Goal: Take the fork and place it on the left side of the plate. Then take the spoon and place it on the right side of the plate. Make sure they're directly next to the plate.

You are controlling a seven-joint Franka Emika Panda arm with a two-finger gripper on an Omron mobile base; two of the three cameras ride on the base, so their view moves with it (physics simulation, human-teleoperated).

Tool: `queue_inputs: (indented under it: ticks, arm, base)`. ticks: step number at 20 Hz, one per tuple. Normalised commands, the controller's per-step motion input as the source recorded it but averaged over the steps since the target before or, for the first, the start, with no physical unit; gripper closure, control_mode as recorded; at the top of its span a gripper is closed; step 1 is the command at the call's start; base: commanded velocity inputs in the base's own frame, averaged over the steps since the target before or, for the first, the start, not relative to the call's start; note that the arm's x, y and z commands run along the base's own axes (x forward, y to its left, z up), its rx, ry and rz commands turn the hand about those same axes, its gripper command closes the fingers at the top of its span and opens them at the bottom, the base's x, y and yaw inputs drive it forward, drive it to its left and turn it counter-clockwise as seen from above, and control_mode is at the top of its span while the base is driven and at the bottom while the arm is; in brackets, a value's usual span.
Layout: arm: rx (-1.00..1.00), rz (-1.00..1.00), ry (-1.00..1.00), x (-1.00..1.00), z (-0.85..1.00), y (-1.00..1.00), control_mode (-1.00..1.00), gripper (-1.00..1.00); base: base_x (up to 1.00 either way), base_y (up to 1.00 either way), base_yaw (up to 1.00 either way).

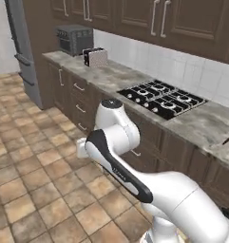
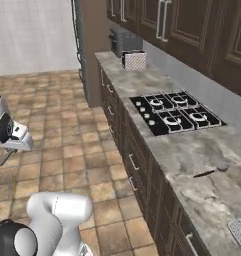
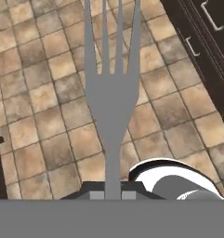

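In the hand view my gripper (image 3: pixel 113 195) is shut on the handle of the all-grey fork (image 3: pixel 111 93). The fork's tines point away from the hand, over the tiled floor. In the right base view the hand (image 2: pixel 9 131) hangs at the far left above the floor, well away from the counter. The spoon (image 2: pixel 206 173) lies on the marble counter past the cooktop, showing a thin dark handle and a small grey bowl. In the left base view its handle is a dark line, spoon (image 1: pixel 228 139). The plate is not in view.
A black cooktop (image 2: pixel 174 115) sits in the counter between a toaster (image 2: pixel 134 60) and the spoon. A dark toaster oven (image 1: pixel 73 39) stands at the counter's far end beside a tall fridge (image 1: pixel 22 52). Dark drawers (image 2: pixel 134 165) front the counter. Tiled floor (image 1: pixel 35 166) spreads to the left.
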Motion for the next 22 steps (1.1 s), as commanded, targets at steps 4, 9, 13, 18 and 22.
queue_inputs:
  ticks: [4, 9, 13, 18, 22]
  arm:
    - [0.00, 0.00, 0.00, 0.00, 0.00, 0.00, 1.00, 1.00]
    - [0.00, 0.00, 0.00, 0.00, 0.00, 0.00, 1.00, 1.00]
    - [0.00, 0.00, 0.00, 0.00, 0.00, 0.00, 1.00, 1.00]
    - [0.00, 0.00, 0.00, 0.00, 0.00, 0.00, 1.00, 1.00]
    - [0.00, 0.00, 0.00, 0.00, 0.00, 0.00, 1.00, 1.00]
  base:
    - [0.00, 0.00, 1.00]
    - [0.10, 0.00, 0.98]
    - [0.31, 0.00, 0.86]
    - [0.36, 0.00, 0.82]
    - [0.37, 0.00, 0.82]
